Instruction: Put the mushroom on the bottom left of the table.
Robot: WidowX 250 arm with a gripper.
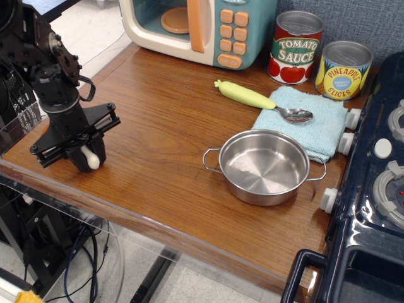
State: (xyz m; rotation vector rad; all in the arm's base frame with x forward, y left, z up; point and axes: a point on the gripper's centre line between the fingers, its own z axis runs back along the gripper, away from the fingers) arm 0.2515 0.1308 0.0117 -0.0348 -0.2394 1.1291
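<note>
My black gripper [88, 159] is low over the near left corner of the brown wood-grain table [158, 126]. Its fingers are closed around the mushroom [93, 159]. Only the mushroom's cream-white stem shows below the fingers, at or just above the tabletop; I cannot tell whether it touches. The reddish-brown cap is hidden inside the gripper.
A steel pot [265, 165] sits right of centre. A yellow-green-handled spoon [259, 100] lies on a light blue cloth [309, 120]. A toy microwave [202, 28] and two cans [297, 47] stand at the back. A dark blue toy stove [372, 183] is at the right. The clear acrylic rim [82, 196] runs along the front edge.
</note>
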